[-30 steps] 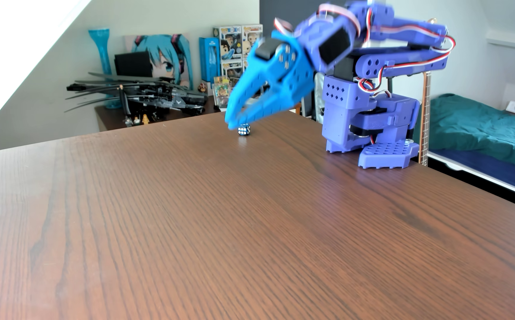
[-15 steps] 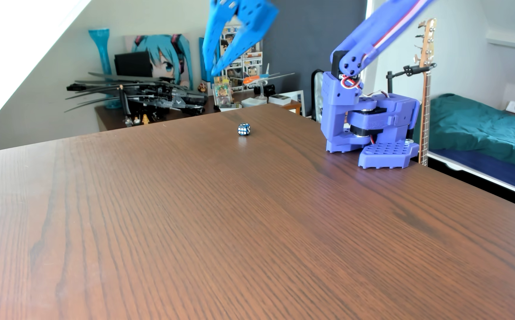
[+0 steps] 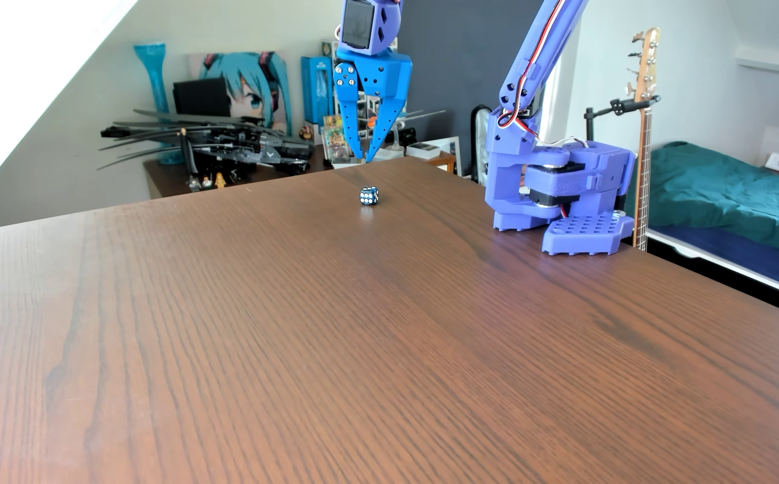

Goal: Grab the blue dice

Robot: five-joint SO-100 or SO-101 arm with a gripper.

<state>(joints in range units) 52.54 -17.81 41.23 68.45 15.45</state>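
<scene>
Other view, the only one we've got, and the blue two-finger gripper (image 3: 364, 158) hangs point-down over the far edge of the brown wood-grain table (image 3: 378, 349), its fingers spread at the knuckle but converging to tips that nearly meet, a sliver of daylight between them and nothing held. At six o'clock from those tips, a clear gap below, sits the tiny dark blue dice with rounded corners and white pips (image 3: 369, 195), alone on bare wood, at nine o'clock from the purple arm base (image 3: 564, 195). My read: it's light, hard and slick, likely to squirt sideways, so pinch two opposite flat faces, low and square. Hard to judge how far behind the dice the tips hang; the arm's upper links are cut off at the top.
</scene>
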